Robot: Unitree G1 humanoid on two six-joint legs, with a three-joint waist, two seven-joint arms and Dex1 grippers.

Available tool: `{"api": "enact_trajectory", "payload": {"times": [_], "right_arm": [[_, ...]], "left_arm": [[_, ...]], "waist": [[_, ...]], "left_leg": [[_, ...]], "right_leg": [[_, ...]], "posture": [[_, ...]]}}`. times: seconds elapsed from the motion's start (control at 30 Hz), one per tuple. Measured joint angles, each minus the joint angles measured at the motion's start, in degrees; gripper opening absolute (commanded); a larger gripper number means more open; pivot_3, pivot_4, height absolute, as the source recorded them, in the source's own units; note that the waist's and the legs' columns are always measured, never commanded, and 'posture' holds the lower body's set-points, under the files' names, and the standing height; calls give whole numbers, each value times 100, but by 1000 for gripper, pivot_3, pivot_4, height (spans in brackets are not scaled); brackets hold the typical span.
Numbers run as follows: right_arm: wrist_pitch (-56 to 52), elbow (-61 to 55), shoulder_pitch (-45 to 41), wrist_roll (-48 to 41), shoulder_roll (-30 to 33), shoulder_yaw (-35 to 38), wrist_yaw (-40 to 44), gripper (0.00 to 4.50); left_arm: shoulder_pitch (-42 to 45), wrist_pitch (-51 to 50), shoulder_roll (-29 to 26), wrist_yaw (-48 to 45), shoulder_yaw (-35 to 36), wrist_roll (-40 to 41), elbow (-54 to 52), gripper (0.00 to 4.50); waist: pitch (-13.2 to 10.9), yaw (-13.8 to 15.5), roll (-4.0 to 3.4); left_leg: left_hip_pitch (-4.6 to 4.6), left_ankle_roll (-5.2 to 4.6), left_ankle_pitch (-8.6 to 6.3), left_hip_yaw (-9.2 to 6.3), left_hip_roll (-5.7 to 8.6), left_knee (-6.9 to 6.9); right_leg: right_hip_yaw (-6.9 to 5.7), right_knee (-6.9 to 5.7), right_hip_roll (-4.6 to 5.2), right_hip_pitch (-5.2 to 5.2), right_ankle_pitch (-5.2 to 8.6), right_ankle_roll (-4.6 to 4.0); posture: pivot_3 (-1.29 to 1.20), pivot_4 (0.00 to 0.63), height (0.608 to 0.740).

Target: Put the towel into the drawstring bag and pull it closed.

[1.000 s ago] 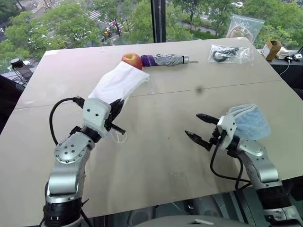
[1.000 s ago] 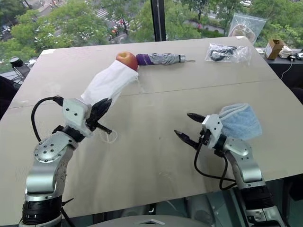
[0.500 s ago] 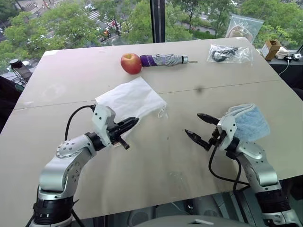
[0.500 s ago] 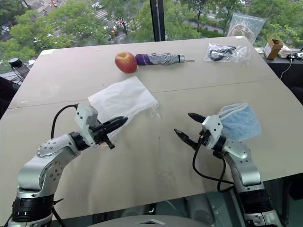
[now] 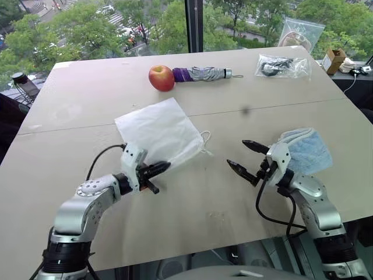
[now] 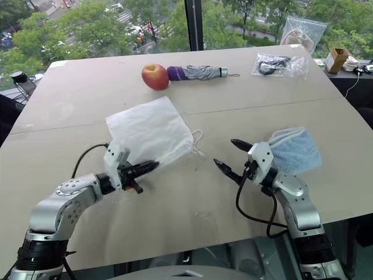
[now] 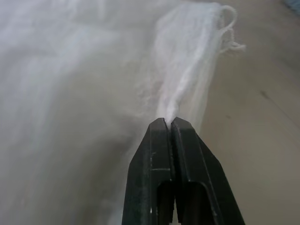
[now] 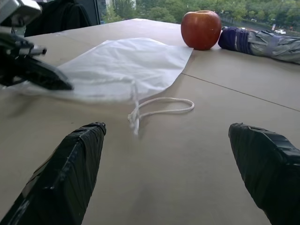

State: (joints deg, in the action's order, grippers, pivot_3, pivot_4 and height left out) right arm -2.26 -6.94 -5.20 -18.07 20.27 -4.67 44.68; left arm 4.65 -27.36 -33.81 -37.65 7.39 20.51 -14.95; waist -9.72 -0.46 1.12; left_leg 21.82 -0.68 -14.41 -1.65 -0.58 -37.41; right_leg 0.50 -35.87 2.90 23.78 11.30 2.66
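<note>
Lying flat on the beige tabletop [image 5: 192, 198], the thin white semi-translucent drawstring bag [image 5: 160, 131] is seen from the head camera near the table's middle, its looped white cord [image 5: 205, 142] trailing off the corner nearest the right arm. The left gripper [image 5: 158, 169] sits low at the bag's near edge, fingers pressed together on a pinch of the fabric. The right gripper [image 5: 248, 157] hovers with its fingers spread wide and nothing between them; the small light-blue fluffy folded towel [image 5: 306, 150] lies on the table just behind that wrist, well apart from the bag. A red apple [image 5: 162, 77] touches a folded purple-and-grey umbrella [image 5: 204, 74] at the far side; a clear plastic packet [image 5: 282, 66] lies toward the far right corner. Left wrist view: black fingers [image 7: 159, 154] clamped together on a gathered ridge of white fabric. Right wrist view: two taped fingers [image 8: 70, 164] far apart, bag and cord loop ahead, apple beyond.
</note>
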Motion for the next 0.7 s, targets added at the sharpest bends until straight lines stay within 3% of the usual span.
{"api": "enact_trajectory", "payload": {"times": [0.2,0.3,0.5,0.7], "right_arm": [[-33,-6,-29,-41,11,1,51,4500],[-180,-115,-31,-88,80,4,98,4500],[-746,-461,-134,-381,476,202,120,4500],[-1022,-720,-435,-616,909,741,26,4500]], "left_arm": [[243,2101,-62,598,-482,-1674,-14,38],[281,2605,3,1030,-591,-2304,32,38],[412,2928,302,1789,-600,-3046,243,38],[411,2933,521,1870,-845,-3286,246,38]], "waist": [[0,-1,1],[-2,-1,2],[-2,-1,2],[-4,-1,4]], "left_leg": [[1,0,0,19,4,4],[4,0,0,16,4,4],[2,-1,0,14,4,3],[4,-1,0,15,5,1]], "right_leg": [[19,6,5,3,-5,-8],[15,6,5,6,-6,-7],[11,3,4,3,-1,4],[11,3,4,4,-11,19]], "posture": [[0,150,740],[0,150,740],[0,150,740],[0,150,740]]}}
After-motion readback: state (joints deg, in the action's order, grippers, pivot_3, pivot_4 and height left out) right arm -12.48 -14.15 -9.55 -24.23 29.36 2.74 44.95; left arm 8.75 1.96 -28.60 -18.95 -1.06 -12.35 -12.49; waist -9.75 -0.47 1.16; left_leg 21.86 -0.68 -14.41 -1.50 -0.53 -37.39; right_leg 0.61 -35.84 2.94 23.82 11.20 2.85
